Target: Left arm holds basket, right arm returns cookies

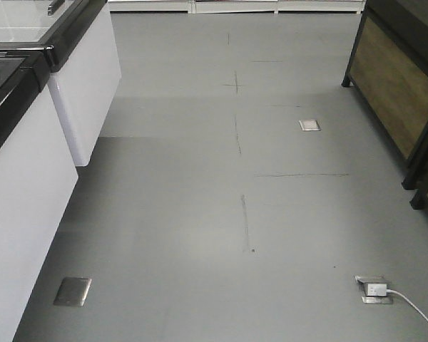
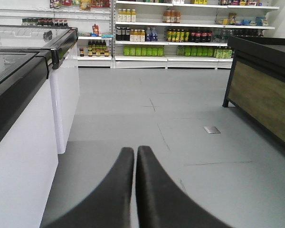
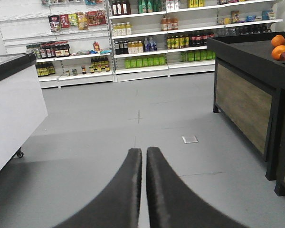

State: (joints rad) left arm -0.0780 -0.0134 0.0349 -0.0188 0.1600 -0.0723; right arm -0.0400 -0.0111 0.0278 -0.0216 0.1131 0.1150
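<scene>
Left tool and right tool — both closed, empty.

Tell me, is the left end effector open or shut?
Shut. The left end effector has its two black fingers pressed together, nothing between them.

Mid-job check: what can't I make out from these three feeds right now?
1. Basket and cookie box: in no view.
2. Left pincer and right pincer: wrist views, both shut on nothing; the arms behind them are cut off by the bottom edge.
3. Shelf bottles: left wrist view, labels too small to read.
4. Oranges: right wrist view, pile cut by the right edge.
5. Freezer: front view, inside cut off by the left edge.
</scene>
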